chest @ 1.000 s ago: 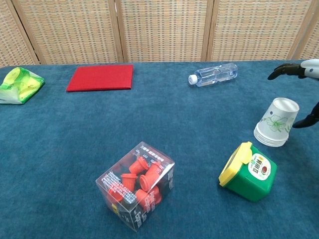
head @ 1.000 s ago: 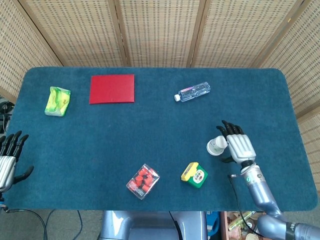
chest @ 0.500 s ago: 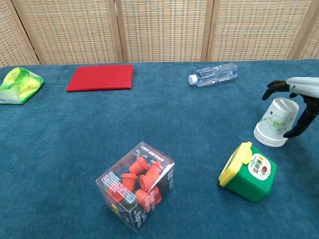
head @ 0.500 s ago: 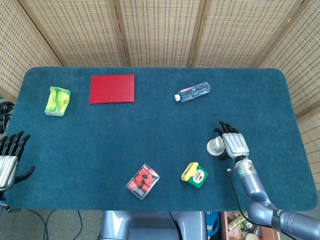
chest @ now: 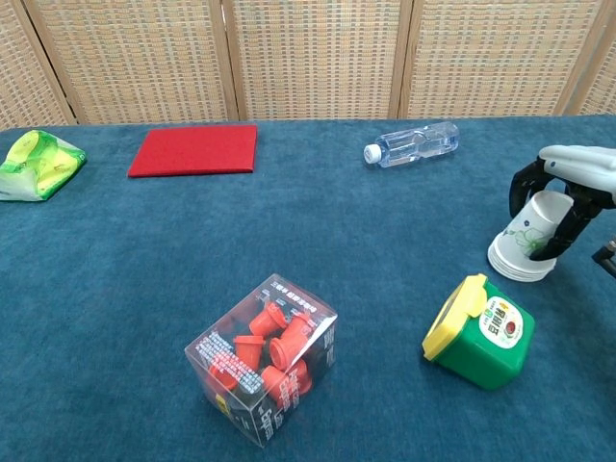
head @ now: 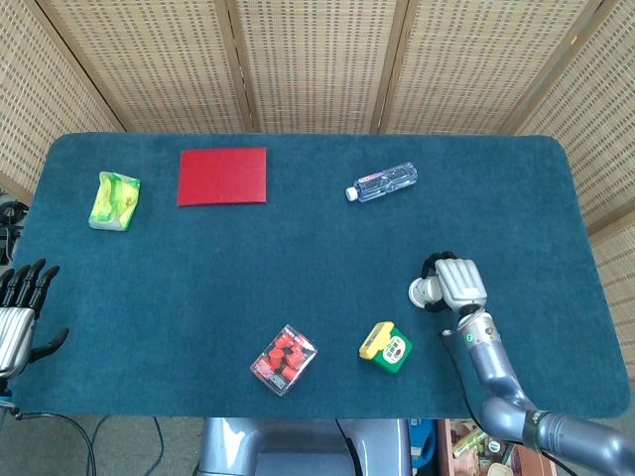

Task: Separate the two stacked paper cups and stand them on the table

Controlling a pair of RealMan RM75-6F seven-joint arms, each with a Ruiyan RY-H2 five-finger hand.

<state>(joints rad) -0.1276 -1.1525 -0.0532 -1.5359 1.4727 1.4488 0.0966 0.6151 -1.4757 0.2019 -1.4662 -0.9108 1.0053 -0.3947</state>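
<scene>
The stacked paper cups (chest: 525,243) sit mouth-down right of the box (chest: 478,331), behind it, with the bottle (chest: 412,143) further back.

Right hand (chest: 568,188) clamps over the stacked paper cups (chest: 525,241) at three o'clock, black fingers (chest: 523,183) curled on both sides. Cups are tilted, rims on the blue cloth (chest: 125,289). Green-and-yellow box (chest: 478,331) just beside, at five.

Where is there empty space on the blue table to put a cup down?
The widest bare stretch is mid-table, between the red mat, clear water bottle and clear box of red pieces. It is crowded near the right hand, stacked paper cups and green-and-yellow container.
</scene>
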